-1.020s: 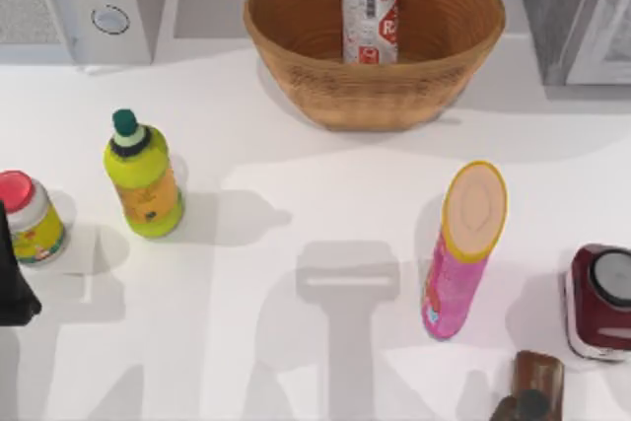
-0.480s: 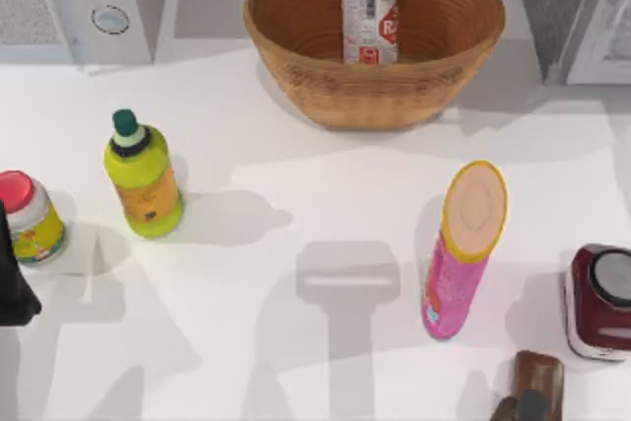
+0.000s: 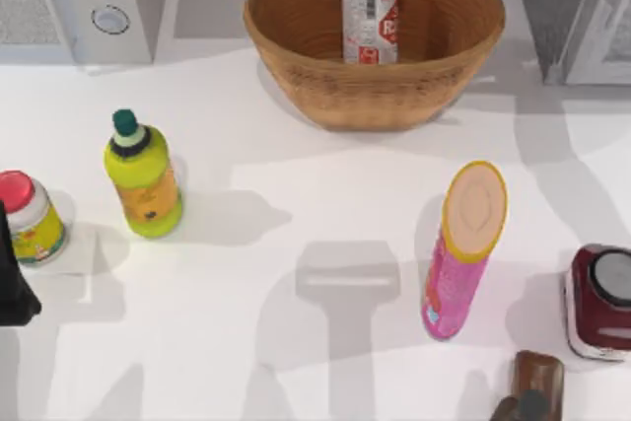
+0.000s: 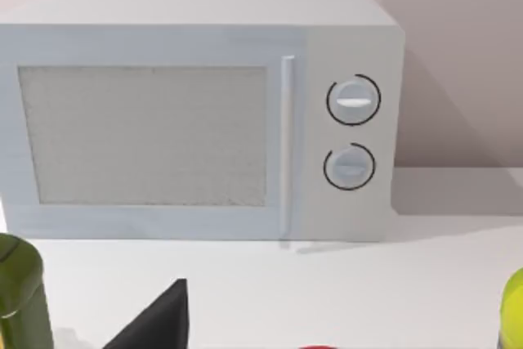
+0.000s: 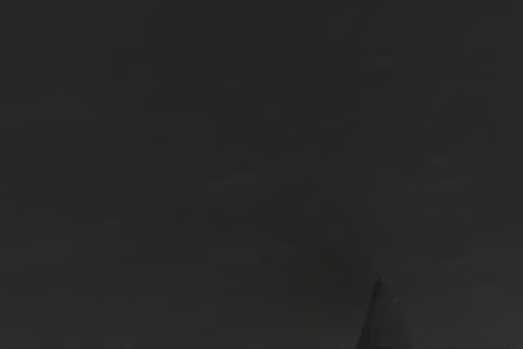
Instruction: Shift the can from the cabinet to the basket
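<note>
Nearest the front edge, the left arm sits parked at the table's left edge, just beside a red-lidded jar; I cannot tell how its fingers stand. A brown object and a dark red device crowd the front right corner, with the pink tube leaning just left of them. A green bottle stands on the left. Between bottle and tube the white table lies open, a broad clear lane up to the basket. The can stands upright inside the basket, long axis vertical, top rim upward, near the back wall. Beyond, a white microwave fills the far left corner, the grey cabinet the far right. The right wrist view is dark.
</note>
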### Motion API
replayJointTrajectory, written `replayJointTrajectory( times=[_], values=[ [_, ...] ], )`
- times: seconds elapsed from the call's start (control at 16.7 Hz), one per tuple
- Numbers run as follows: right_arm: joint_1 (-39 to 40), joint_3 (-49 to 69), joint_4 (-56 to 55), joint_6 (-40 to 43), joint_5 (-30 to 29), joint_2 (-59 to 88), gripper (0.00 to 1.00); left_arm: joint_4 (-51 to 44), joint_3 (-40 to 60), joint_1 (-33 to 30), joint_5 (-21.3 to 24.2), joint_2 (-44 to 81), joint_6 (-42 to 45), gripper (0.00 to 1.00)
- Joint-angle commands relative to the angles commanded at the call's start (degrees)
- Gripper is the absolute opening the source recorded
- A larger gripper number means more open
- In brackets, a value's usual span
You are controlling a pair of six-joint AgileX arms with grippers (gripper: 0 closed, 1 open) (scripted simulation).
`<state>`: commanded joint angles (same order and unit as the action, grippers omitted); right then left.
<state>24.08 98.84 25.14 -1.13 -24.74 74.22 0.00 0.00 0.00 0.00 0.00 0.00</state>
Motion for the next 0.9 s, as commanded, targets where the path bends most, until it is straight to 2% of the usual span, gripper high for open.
replayJointTrajectory(
  times=[0.36,0.9],
  values=[
    [-0.1,0.3,0.4,0.7,-2.3,-1.4,1.00,0.0,0.0,0.0,0.0,0.0,0.0,1.00],
    [-4.9,6.3,-2.2,0.6,2.4,7.2,1.00,0.0,0.0,0.0,0.0,0.0,0.0,1.00]
  ],
)
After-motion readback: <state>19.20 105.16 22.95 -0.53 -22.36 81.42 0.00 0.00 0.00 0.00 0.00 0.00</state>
